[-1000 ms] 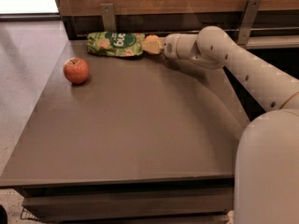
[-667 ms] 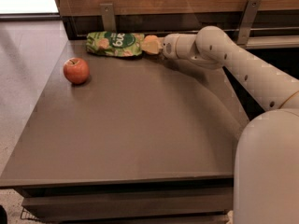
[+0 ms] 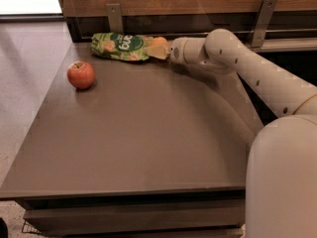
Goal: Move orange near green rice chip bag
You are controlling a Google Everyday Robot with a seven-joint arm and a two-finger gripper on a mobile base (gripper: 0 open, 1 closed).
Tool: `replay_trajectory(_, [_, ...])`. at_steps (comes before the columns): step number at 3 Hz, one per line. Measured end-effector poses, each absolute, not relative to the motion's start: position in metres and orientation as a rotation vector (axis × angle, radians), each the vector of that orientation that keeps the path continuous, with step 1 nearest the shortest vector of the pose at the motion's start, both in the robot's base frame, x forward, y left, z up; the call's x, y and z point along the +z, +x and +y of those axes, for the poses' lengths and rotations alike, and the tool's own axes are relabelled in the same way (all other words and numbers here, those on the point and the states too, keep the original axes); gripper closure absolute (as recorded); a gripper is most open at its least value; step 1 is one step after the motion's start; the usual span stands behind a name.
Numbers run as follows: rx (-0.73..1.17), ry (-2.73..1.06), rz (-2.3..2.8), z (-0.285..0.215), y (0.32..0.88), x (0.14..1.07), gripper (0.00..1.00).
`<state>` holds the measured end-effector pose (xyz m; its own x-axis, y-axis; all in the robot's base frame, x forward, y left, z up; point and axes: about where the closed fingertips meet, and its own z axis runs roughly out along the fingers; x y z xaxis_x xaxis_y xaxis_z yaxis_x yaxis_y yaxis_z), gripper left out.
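The green rice chip bag (image 3: 120, 46) lies flat at the far edge of the table, left of centre. The orange (image 3: 159, 42) sits right against the bag's right end, mostly hidden by the fingers. My gripper (image 3: 159, 50) reaches in from the right at the far edge, its fingers around the orange. The white arm stretches from the lower right across the table's right side.
A red apple (image 3: 80, 74) sits on the brown table (image 3: 143, 148) near its left edge. A wooden wall panel with two metal brackets (image 3: 114, 17) runs along the back. The floor lies to the left.
The gripper and the orange have shifted slightly; the bag has shifted slightly left, and the apple has not moved.
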<state>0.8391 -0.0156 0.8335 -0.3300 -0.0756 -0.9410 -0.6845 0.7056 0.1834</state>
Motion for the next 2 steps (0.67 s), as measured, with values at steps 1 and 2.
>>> replay_trajectory(1, [0.701,-0.599,1.825,-0.0137,0.8390,0.8327,0.00])
replay_trajectory(2, [0.701,-0.599,1.825,-0.0136,0.8390,0.8327,0.00])
